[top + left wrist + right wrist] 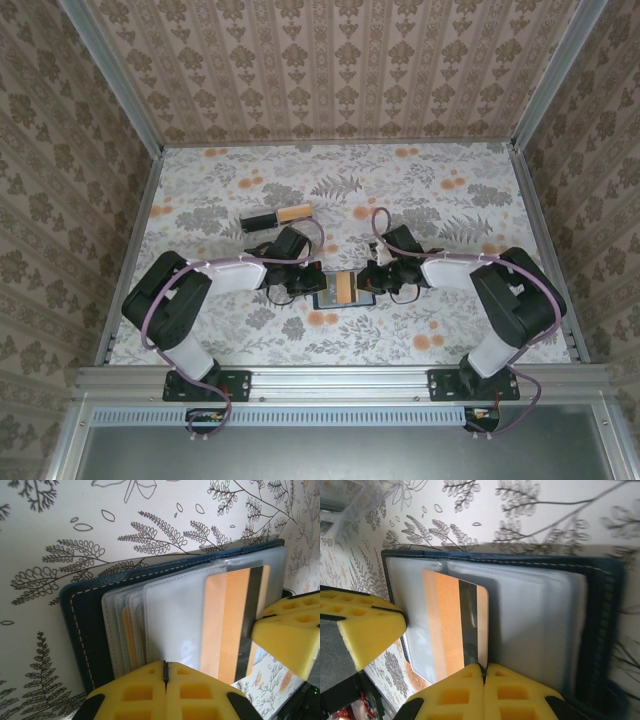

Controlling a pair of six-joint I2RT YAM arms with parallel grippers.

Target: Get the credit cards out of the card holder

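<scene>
**Card holder [343,287] open between two closed claws**

It lies near the table's [450,200] middle, a little toward the near edge. The left gripper [165,666] pinches its clear sleeves and the right gripper [482,668] pinches the orange card [451,625] on top. Black and tan pieces [276,217] lie apart, toward the far-left corner

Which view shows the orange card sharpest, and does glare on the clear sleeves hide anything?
Right wrist: orange card sharp, its dark stripe crisp, little glare; clear tray at top left blurred. Left wrist: pale sheen on the plastic sleeves washes out what lies beneath. Top view: even light, wallet too small for detail.
</scene>
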